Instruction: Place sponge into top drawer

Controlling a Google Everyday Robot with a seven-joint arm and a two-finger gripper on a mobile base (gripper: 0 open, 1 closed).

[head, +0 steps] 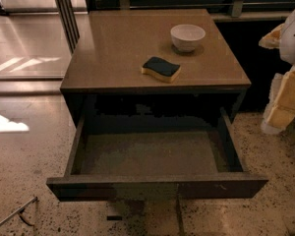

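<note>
Currently my gripper (286, 95) stands at the right edge of the view, off the right side of the cabinet (78, 102) and apart from it. It shows as pale, warm-lit blocks, partly cut off by the frame. It is spread wide open. I see it touching nothing.

Item one: the sponge (161, 69) lies flat on the cabinet top (113, 48), right of centre and toward the front edge. Its dark side faces up, and the yellow foam shows along the near edge. It sits at a slight slant to the front edge. It is well apart from my gripper and is not in the drawer.

Item two: the bowl (187, 36) stands upright on the same top, behind the sponge and a little to the right. It is near the sponge but not touching it.

Item three: the drawer (152, 154) is pulled well out, directly under the top. Its front panel (157, 185) is the part nearest the camera. Both side walls and the greyish-brown bottom are in view. The sponge lies above and behind the open drawer.

Item four: the speckled floor (265, 215) surrounds the cabinet. A thin rod (14, 215) lies on it at lower left, clear of the drawer.
</note>
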